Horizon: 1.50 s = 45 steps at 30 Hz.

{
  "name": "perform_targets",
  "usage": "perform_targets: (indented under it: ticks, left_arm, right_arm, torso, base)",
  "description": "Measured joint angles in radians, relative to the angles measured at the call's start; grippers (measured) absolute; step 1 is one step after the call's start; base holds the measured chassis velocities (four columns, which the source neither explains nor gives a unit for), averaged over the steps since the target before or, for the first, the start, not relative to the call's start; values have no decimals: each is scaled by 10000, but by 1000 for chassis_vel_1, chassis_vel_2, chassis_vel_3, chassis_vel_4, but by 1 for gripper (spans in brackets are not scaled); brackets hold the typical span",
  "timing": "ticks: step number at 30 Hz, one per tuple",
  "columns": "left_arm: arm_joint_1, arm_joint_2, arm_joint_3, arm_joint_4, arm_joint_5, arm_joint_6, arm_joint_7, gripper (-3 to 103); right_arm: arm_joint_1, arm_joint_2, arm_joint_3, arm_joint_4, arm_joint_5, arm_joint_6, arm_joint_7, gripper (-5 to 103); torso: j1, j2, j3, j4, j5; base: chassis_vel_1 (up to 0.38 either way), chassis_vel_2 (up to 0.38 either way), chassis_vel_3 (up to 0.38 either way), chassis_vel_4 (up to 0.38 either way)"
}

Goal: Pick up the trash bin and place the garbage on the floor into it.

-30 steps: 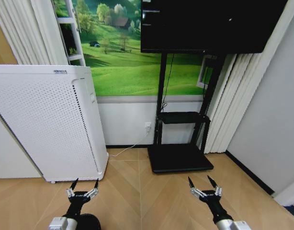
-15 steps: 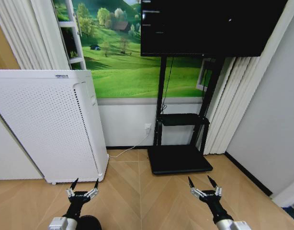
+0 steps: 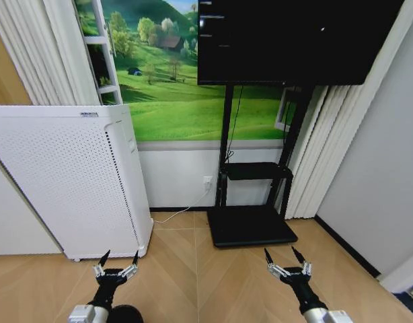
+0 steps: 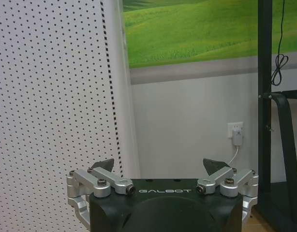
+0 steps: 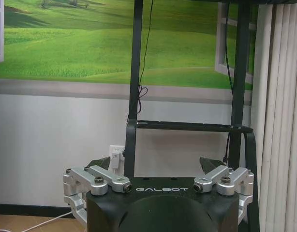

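A: Largest item first. What stands at the left?

B: Tall white perforated unit (image 3: pixel 72 178) on the wood floor (image 3: pixel 193 269), against the wall. Its dotted side panel (image 4: pixel 47 106) also fills much of the left wrist view.

A: Centre of the head view?

B: Black screen (image 3: pixel 294 37) on a black stand (image 3: pixel 253 202) with a flat base plate. Behind it, a meadow mural (image 3: pixel 173 87) above a white lower wall. A white cable (image 3: pixel 183 208) runs from the wall socket (image 3: pixel 207 182) to the white unit. Pale curtains (image 3: pixel 321 148) hang to the right of the stand.

A: Trash bin?

B: A dark round shape (image 3: pixel 122 314) sits at the lower edge of the head view, just beside the left arm; cannot tell if it is the bin.

A: Grippers?

B: Left gripper (image 3: pixel 118 258) low, in front of the white unit, jaws apart, holding nothing. Right gripper (image 3: pixel 283 254) low, facing the stand's base, jaws apart too, nothing between them. Both wrist views confirm the spread tips: left (image 4: pixel 158 166), right (image 5: pixel 155 164)
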Motion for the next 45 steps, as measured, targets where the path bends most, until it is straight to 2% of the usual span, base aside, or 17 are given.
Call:
perform_targets:
  ticks: [22,31,45]
  left_arm:
    - [0,0,0,0,0,0,0,100]
    - [0,0,0,0,0,-1,0,100]
    - [0,1,0,-1,0,0,0,100]
  right_arm:
    - [0,0,0,0,-1,-1,0,100]
    - [0,0,0,0,0,-1,0,100]
    - [0,0,1,0,-1,-2,0,100]
  torso:
    - [329,913,587,0,0]
    - [417,1152,738,0,0]
    - [695,1848,1155,0,0]
  base:
    - [0,0,0,0]
    - [0,0,0,0]
    - [0,0,0,0]
